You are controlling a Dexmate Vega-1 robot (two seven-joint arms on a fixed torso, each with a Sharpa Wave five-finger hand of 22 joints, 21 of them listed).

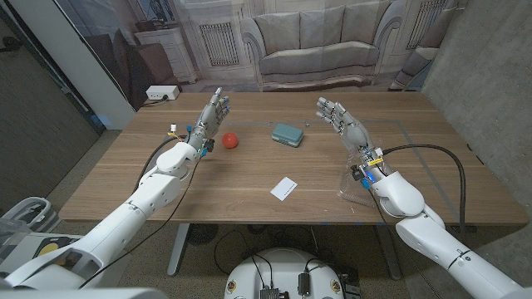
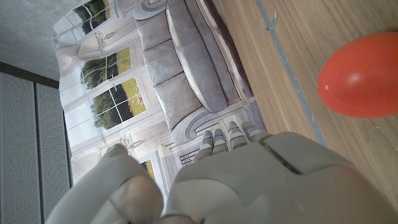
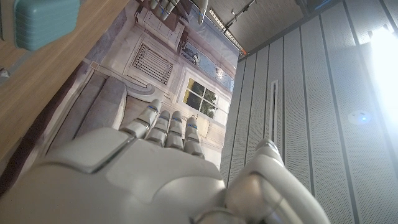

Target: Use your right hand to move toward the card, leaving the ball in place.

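right hand (image 1: 342,120) raised, fingers spread and released; left hand (image 1: 213,113) likewise, just beside the ball (image 1: 229,140). card (image 1: 284,188) lies mid-bench, nearer the robot. swinging wide risks clipping the teal case (image 1: 288,134)

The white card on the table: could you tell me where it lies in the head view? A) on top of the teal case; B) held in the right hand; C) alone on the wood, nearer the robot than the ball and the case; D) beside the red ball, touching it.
C: the card lies by itself on the table, with the ball and teal case farther back, and the right hand raised and holding nothing.
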